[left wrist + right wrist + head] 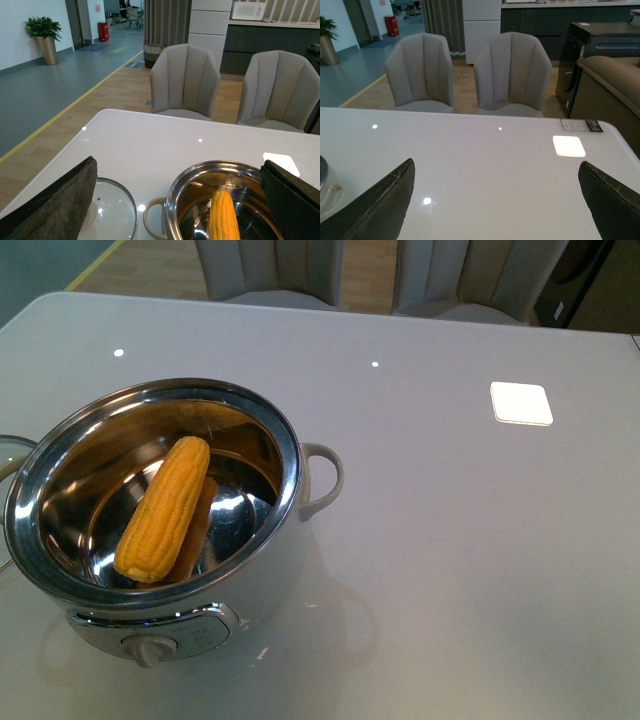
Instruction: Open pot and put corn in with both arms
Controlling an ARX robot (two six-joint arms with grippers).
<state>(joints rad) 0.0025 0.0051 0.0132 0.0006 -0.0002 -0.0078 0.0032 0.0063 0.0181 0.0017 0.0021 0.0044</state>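
Sitting near the front left corner of the white table [450, 570]: the pot [290, 455], large and round, white-bodied, with a shiny steel rim and mirror-bright interior. Lidless, open to the ceiling. Control panel with a pale knob [152, 649] on the wall facing the table's front edge; white loop handle [322, 480] on the side toward the table's middle.

Lying inside the pot: the corn [164, 508], one husked yellow cob with neat rows of kernels, shorter than the pot's width, resting on the steel floor, blunt end toward the front edge, other end toward the far wall, tilted slightly. Orange reflection of it in the steel just beside.

Lying flat on the table beside the pot, toward the left edge: a glass lid [112, 212] with a metal rim.

Hovering above pot and lid: left gripper [177, 210], dark fingers [60, 205] spread wide, holding nothing. Hovering over bare tabletop further toward the right edge: right gripper [495, 210], fingers [382, 202] likewise spread wide, empty.

Toward the far right corner: a bright square patch [521, 403] on the tabletop. Beyond the far edge: two grey upholstered chairs [185, 80].
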